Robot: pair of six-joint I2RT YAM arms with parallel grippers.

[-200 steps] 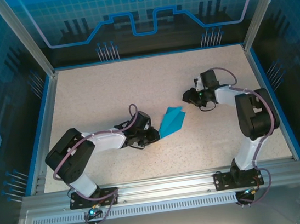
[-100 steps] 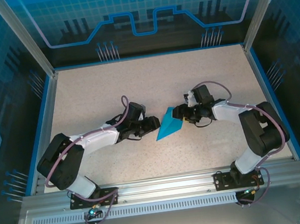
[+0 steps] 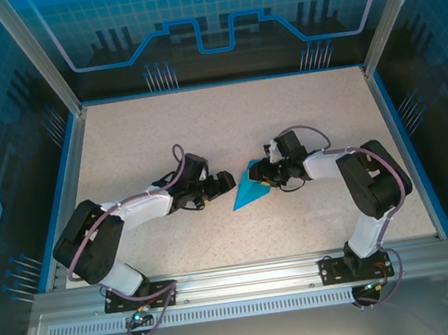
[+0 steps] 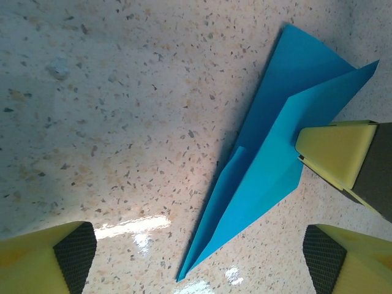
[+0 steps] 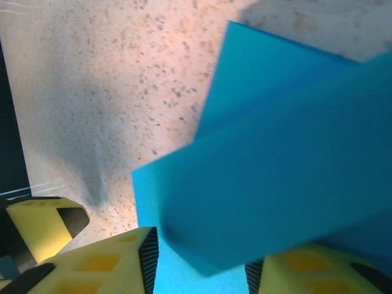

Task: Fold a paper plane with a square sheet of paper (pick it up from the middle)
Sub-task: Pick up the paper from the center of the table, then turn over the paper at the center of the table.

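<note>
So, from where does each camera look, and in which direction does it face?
Top external: above and behind, facing down on the table; left arm and right arm show, left pincer and right pincer flanking the paper plane.
Left wrist: facing down at the paper plane; own fingers in the bottom corners.
Right wrist: close over the paper plane; own fingers along the bottom.
All views share the paper plane.

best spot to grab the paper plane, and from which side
Its wide tail end, across the layered centre crease, coming from the tail side. The paper plane narrows to a flat pointed nose, while the tail's wing looks lifted off the table, offering an edge.
</note>
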